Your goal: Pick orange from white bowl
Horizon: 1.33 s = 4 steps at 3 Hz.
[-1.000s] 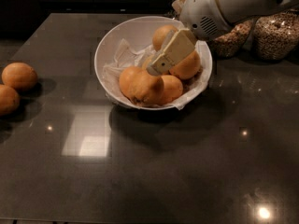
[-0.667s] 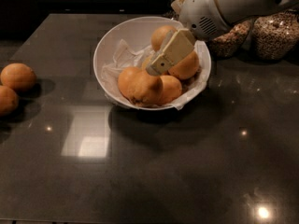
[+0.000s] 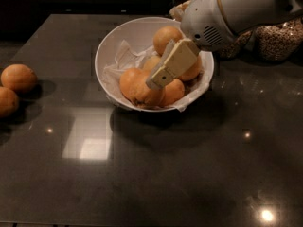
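The white bowl (image 3: 113, 41) stands at the back middle of the dark table, lined with crumpled white paper (image 3: 124, 59). Several oranges lie in it; the nearest one (image 3: 135, 86) is at the front left and another (image 3: 166, 36) at the back. My gripper (image 3: 156, 79) reaches down over the bowl from the upper right, its cream fingers (image 3: 173, 63) pointing down-left with the tips above the front oranges. The white arm (image 3: 236, 8) covers the bowl's right rim.
Two loose oranges lie at the table's left edge, one (image 3: 19, 78) behind the other (image 3: 7, 100). Glass jars of grain (image 3: 277, 39) stand at the back right behind the arm. Ceiling lights glare off the table (image 3: 90, 141) in front of the bowl.
The gripper's tip has shifted slightly over the bowl, staying above the front oranges. The bowl and the loose oranges have not moved.
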### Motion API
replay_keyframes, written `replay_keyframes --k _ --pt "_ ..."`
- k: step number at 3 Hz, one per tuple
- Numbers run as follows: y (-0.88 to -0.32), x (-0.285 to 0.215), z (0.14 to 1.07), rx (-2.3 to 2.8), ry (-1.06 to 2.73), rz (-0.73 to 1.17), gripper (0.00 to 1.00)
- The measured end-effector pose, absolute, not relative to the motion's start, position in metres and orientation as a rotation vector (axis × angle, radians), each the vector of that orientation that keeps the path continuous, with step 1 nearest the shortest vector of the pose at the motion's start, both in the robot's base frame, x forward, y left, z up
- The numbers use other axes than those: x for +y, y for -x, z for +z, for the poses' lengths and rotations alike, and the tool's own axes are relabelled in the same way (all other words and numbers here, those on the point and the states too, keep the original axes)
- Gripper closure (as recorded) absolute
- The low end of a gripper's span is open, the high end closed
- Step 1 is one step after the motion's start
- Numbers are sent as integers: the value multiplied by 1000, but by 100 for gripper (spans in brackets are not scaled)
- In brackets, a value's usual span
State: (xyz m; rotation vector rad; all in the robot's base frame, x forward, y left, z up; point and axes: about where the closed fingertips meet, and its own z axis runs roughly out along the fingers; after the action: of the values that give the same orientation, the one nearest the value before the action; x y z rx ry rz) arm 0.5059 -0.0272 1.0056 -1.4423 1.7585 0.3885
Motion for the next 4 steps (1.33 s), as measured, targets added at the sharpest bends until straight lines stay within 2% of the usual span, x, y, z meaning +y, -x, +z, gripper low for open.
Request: replay_keyframes --k 1,2,3,4 --pt "-458 -37 984 1766 1458 328 0" --pt "-459 -33 980 1754 1464 344 0" --pt "-470 -25 970 1751 1490 352 18" --pt "-484 -23 955 1769 1516 374 26"
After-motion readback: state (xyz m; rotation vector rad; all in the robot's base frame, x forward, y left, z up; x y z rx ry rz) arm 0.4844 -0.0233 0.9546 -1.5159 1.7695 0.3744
